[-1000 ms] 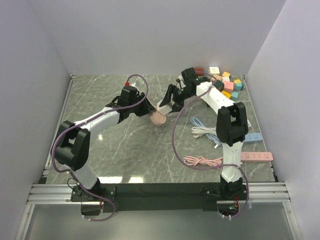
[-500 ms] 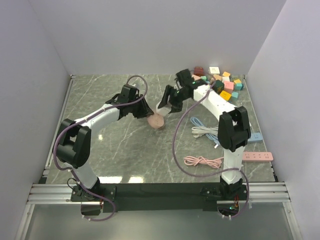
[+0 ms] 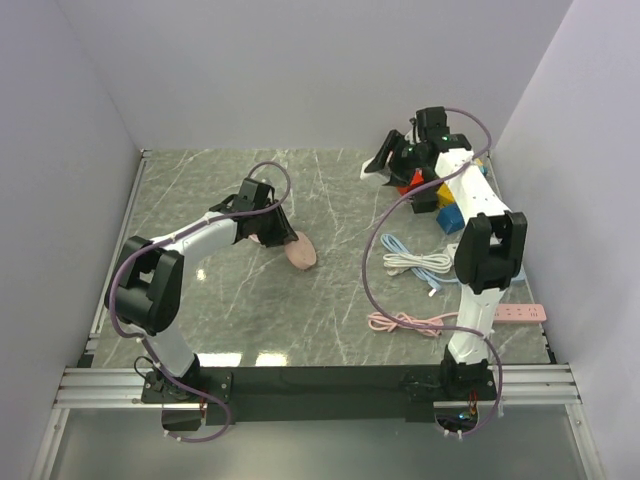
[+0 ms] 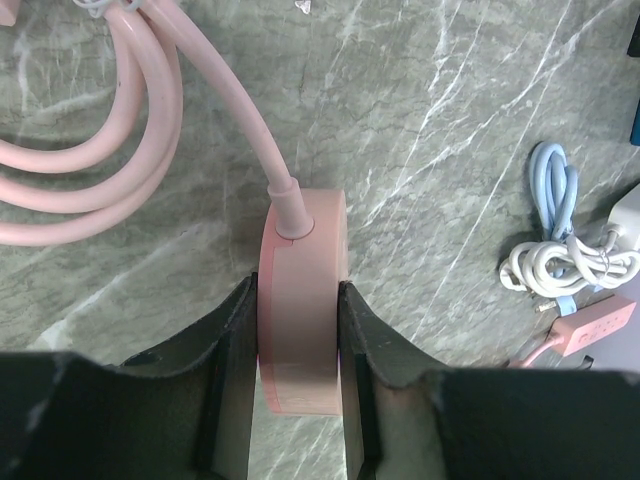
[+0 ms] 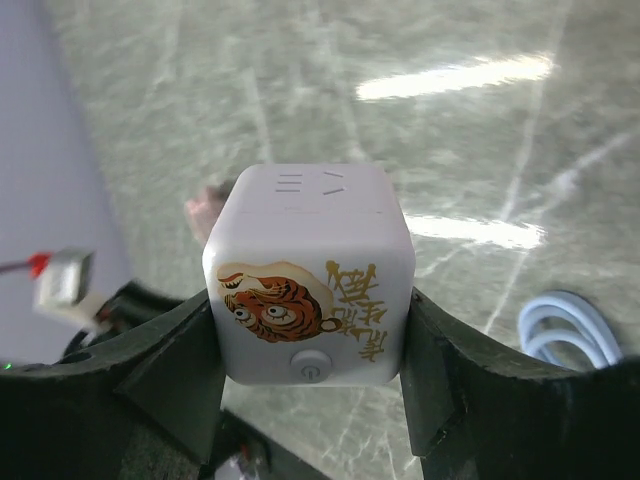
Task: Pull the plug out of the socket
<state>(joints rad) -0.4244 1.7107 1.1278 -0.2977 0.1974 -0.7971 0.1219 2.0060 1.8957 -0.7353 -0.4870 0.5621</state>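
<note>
1. L arm stretched low across surface; left claw clamped on pink plug, cable curving off ahead.
2. R arm reaches to far right corner, wrist raised; right claw grips white cube socket.
3. Plug & socket well apart, unplugged.

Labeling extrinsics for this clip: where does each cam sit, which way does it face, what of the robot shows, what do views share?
Top: above and behind the robot, facing down at the table; left arm, right arm whole.
Left wrist: on the left arm, facing down; left gripper clamps the plug.
Right wrist: on the right arm, facing obliquely across the table; right gripper clamps the cube.
Shared: plug in top and left wrist; cube in top and right wrist.
</note>
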